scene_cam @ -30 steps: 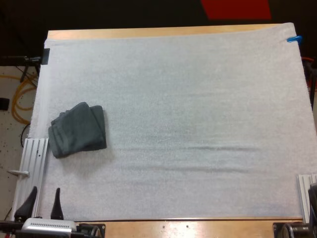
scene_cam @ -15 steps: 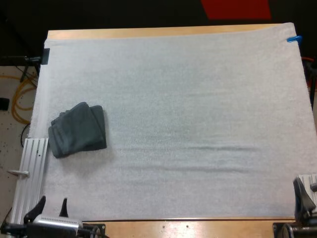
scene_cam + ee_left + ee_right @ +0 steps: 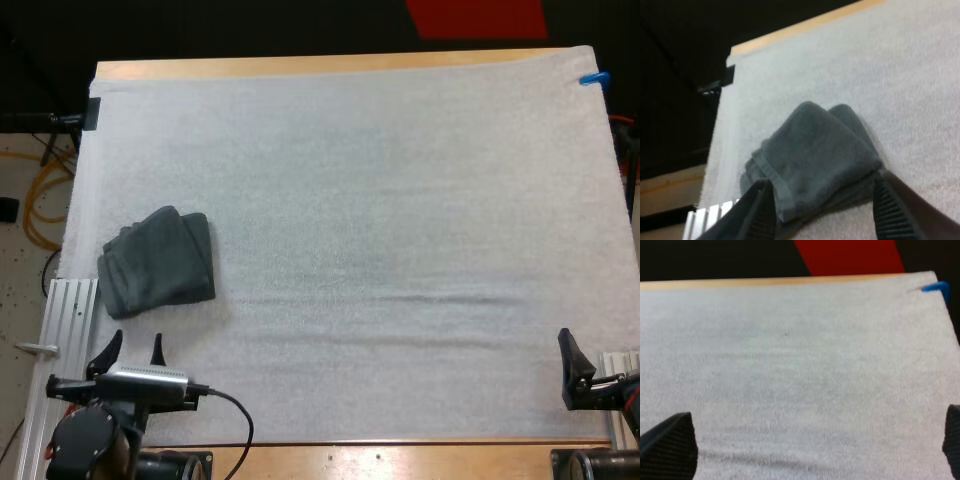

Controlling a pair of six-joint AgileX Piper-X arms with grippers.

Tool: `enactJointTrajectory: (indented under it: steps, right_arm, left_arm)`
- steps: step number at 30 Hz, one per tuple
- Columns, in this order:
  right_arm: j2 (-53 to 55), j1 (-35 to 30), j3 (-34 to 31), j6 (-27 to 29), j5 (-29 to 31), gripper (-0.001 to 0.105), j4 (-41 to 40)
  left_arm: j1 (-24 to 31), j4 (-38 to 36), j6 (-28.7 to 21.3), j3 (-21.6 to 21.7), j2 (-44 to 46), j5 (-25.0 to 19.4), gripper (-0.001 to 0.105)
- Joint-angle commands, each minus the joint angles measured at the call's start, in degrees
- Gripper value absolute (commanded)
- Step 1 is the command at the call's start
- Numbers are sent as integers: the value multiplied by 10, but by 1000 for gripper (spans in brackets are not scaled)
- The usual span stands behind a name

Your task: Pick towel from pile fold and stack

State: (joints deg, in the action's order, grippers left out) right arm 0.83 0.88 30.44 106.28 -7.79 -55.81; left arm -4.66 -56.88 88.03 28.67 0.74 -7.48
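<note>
The dark grey-green towel lies folded at the mat's left side; our left gripper hovers just beside it, fingers apart, holding nothing; our right gripper, wide open and empty, is at the mat's right edge.

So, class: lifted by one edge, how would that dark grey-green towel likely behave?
The towel lies in loose layers, so it would probably droop and unfold. Its rounded, slack folds suggest no stiffness. Pushed across the mat, it would likely bunch rather than slide.
</note>
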Motion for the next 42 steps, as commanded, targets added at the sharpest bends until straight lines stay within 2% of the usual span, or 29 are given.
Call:
enactJointTrajectory:
  steps: [1,16,42]
  right_arm:
    - [21,0,-1,3,-1,98,8]
    - [21,0,-9,3,-1,98,-20]
    - [21,0,-9,2,-1,98,-20]
  left_arm:
    - [2,16,7,-7,80,-4,44]
    - [2,29,84,-15,80,-4,44]
    - [2,30,84,-15,80,-4,44]
